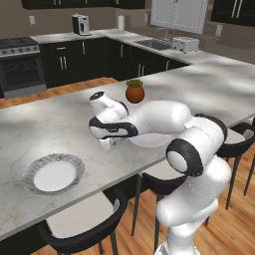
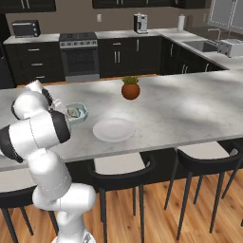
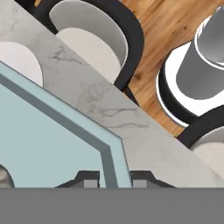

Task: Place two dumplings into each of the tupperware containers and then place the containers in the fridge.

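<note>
A light-blue tupperware container [image 2: 80, 114] is held open above the marble island, left of a white plate [image 2: 114, 129]. Beige-grey dumplings [image 2: 72, 113] lie inside it. In the hand view the container's rim [image 3: 109, 151] runs down between my two fingertips. My gripper [image 3: 113, 180] is shut on that wall, one finger inside the tub and one outside. A sliver of a dumpling [image 3: 3, 177] shows at the tub's floor. In the left base view my hand [image 1: 107, 141] is over the middle of the counter and my forearm covers the container. The fridge is out of view.
A second, rimmed plate [image 1: 54, 173] lies further left on the island. A potted plant [image 1: 134, 91] stands behind the arm. Black stools [image 2: 121, 163] line the island's near side. Stove, sink and toaster are on the far counters.
</note>
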Robot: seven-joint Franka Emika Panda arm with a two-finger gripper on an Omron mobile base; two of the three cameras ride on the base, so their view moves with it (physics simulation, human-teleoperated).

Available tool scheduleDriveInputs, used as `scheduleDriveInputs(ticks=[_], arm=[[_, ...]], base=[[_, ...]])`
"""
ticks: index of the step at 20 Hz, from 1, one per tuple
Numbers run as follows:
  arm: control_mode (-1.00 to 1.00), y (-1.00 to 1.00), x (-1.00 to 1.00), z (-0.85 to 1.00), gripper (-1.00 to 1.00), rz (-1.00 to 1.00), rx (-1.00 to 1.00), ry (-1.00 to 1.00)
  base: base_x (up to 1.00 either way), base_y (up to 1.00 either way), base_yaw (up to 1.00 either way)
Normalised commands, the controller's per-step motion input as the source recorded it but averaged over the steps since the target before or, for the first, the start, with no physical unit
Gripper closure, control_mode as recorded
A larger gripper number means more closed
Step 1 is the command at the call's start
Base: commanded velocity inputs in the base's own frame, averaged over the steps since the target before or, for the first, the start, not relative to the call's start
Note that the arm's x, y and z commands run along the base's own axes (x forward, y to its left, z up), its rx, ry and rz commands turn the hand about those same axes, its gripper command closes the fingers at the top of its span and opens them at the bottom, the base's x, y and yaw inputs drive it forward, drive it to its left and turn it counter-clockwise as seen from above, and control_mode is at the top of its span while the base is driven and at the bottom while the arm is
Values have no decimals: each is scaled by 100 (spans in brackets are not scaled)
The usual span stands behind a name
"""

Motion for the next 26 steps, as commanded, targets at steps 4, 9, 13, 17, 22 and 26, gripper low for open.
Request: scheduleDriveInputs(ticks=[4,9,13,17,22,26], arm=[[-100,-95,-100,92,100,-12,17,-20],[-100,-84,-100,45,100,-17,16,-14],[-100,-70,-100,4,100,-17,16,-12],[-100,-15,-75,0,100,-5,4,2],[-100,0,-26,1,100,0,-5,35],[-100,0,-41,-1,100,0,-14,49]], base=[[0,0,0],[0,0,0],[0,0,0],[0,0,0],[0,0,0],[0,0,0]])
